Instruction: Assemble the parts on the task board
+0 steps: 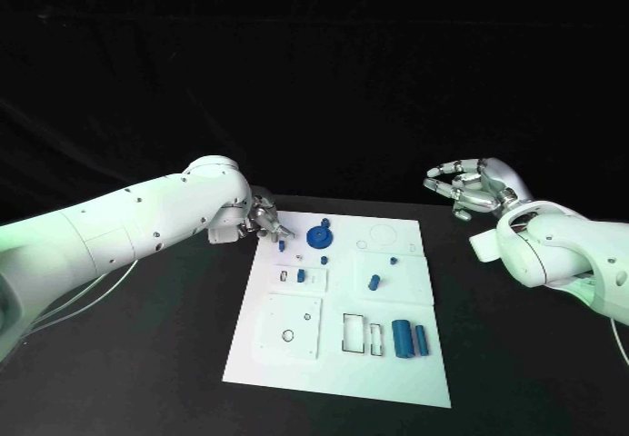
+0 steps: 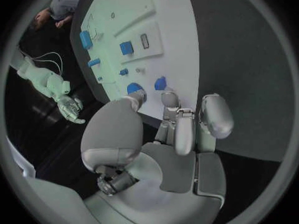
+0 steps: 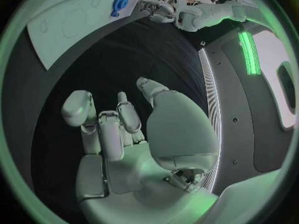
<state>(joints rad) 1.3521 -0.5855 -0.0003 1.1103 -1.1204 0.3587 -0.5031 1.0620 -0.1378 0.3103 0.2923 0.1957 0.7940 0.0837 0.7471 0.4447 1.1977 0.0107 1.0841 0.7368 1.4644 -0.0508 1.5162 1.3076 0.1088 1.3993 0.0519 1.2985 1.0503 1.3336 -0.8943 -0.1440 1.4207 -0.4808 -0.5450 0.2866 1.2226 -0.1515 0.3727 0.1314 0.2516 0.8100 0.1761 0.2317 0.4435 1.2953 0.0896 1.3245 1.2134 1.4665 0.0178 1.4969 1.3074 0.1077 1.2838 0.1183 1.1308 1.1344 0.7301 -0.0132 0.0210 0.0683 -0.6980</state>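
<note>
my left hand [image 1: 263,222] sits at the far left corner of the board [image 1: 406,372], fingers bent down over a small blue part [image 1: 284,243] lying just beside its fingertips [image 2: 169,98]; i cannot tell whether it grips that part or merely touches it. just to the right of this part lies a blue gear [image 1: 321,238], flat on the board. in my left wrist view the gear [image 2: 134,88] and the small part [image 2: 160,83] lie side by side just past the fingers.

my right hand [image 1: 474,186] hangs above the surface [image 1: 524,363], well apart from the board's far right corner, fingers curled loosely apart and grasping nothing; my right wrist view shows the palm [image 3: 134,134] bare over the dark surface.

further parts on the board: a small peg [image 1: 302,274] in the left panel, another [image 1: 324,261] near it, a tilted piece [image 1: 375,282] in the middle with a small peg [image 1: 391,262] beyond it, and two cylinders [image 1: 410,340] lying side by side at the near right, beside a rectangular slot [image 1: 354,333]. a round hole [image 1: 287,337] shows in the near left panel.
</note>
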